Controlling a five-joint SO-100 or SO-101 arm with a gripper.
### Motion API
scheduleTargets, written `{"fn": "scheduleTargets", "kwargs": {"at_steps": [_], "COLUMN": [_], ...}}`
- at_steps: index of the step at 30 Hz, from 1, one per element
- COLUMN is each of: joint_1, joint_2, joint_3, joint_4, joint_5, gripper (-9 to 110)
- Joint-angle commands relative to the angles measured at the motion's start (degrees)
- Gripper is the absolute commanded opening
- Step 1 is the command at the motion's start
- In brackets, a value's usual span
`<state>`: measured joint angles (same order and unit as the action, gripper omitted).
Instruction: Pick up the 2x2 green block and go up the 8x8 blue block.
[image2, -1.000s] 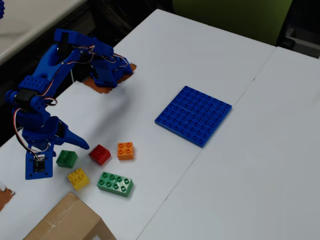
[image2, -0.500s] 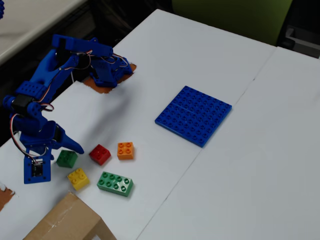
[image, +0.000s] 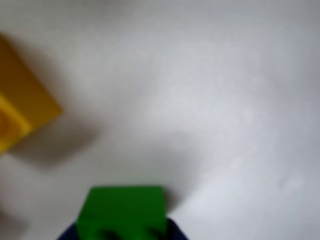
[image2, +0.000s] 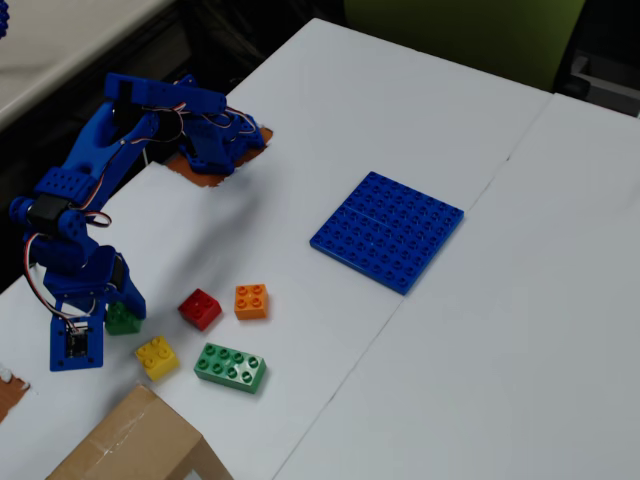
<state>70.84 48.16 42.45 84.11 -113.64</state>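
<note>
The 2x2 green block (image2: 121, 322) sits on the white table at the left, mostly covered by my gripper (image2: 122, 314). The jaws stand against both its sides, so the gripper is shut on it. In the blurred wrist view the green block (image: 122, 209) fills the bottom centre, and dark blue finger parts of the gripper (image: 122, 231) show on either side of it. The 8x8 blue block (image2: 388, 231) lies flat near the table's middle, far to the right of the gripper.
A yellow brick (image2: 157, 357) (image: 20, 110), a red brick (image2: 200, 308), an orange brick (image2: 251, 301) and a long green brick (image2: 231, 367) lie close by. A cardboard box (image2: 135, 445) stands at the bottom left. The arm's base (image2: 215, 140) is at the back.
The open jaw has swung in from the right and shut against the green block. The gripper has shifted slightly left and down over it.
</note>
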Motion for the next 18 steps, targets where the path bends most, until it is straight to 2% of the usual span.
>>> {"fn": "scheduleTargets", "kwargs": {"at_steps": [1, 7, 13, 18], "joint_1": [-1.1, -2.3, -4.4, -8.9], "joint_2": [1.1, 3.1, 11.4, 21.6], "joint_3": [-2.5, -2.5, -2.4, -1.2], "joint_4": [0.0, 2.8, 10.5, 15.7], "joint_5": [0.4, 0.5, -1.1, -8.6], "gripper": [13, 0, 0, 0]}}
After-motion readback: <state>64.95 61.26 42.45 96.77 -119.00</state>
